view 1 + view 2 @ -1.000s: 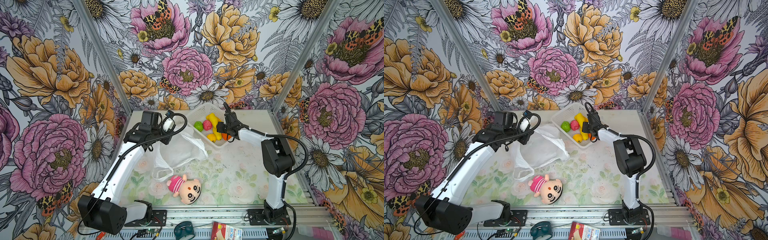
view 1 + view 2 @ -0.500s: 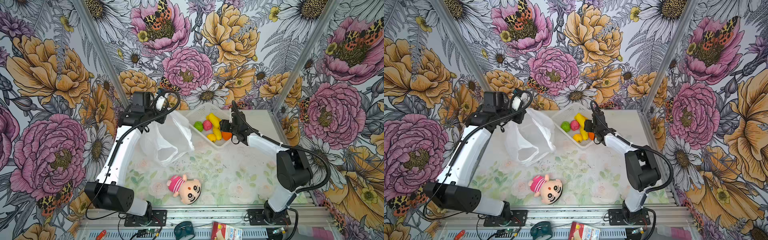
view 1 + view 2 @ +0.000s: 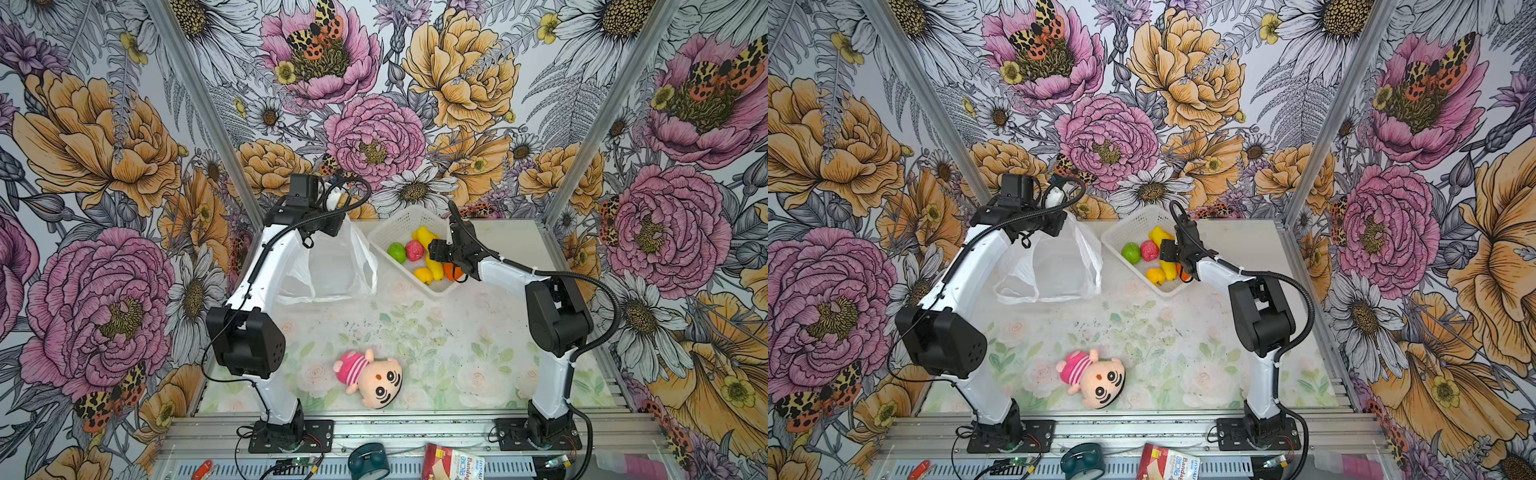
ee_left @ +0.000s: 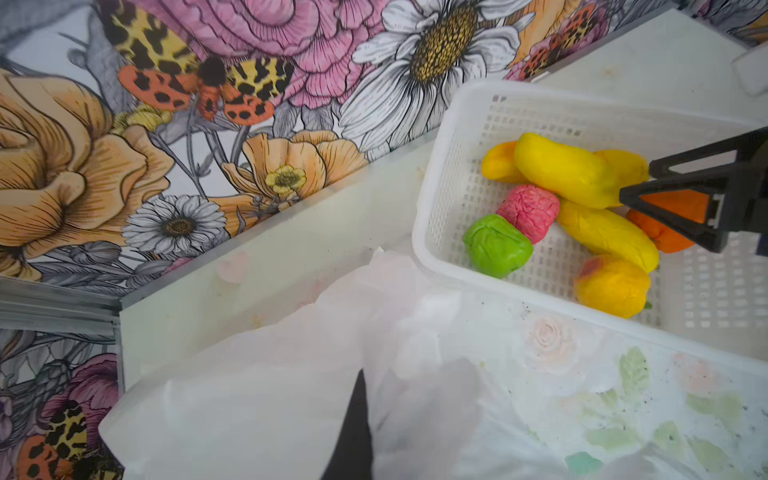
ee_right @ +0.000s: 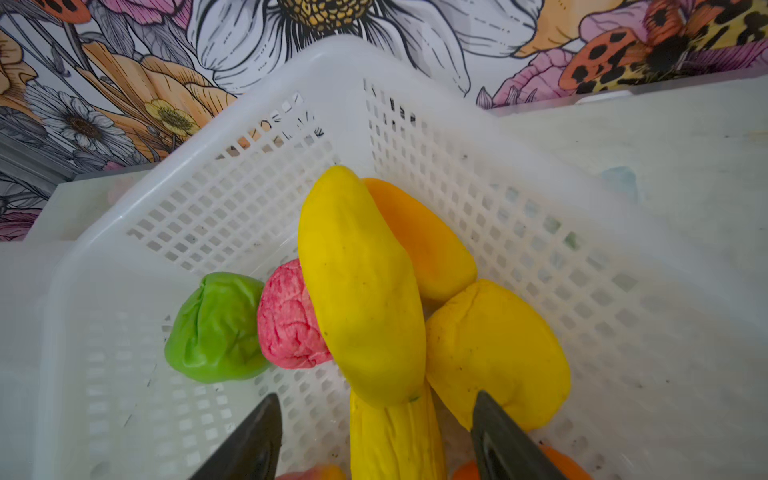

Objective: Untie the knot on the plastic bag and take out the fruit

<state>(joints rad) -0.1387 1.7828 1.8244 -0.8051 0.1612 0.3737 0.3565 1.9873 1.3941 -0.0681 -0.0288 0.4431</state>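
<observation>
- Several toy fruits [image 3: 414, 250] lay heaped in the white basket [image 3: 399, 224] at the back of the table [image 3: 415, 332], just beside the plastic bag [image 3: 332, 266] and outside it.
- The left gripper [image 4: 355, 424] was clamped on a fold of the bag, holding it off the table so it hung slack, apparently to shake out anything left inside. No fruit showed through the film, and no knot could be made out in its handles.
- The right gripper [image 5: 374, 399] hung over the basket with jaws spread. A long yellow fruit [image 5: 390, 440] lay between them with a gap on either side, gripped by neither.
- Judging by the scene, the emptying was all but done. A striped doll [image 3: 370, 376] lay apart near the front edge.
</observation>
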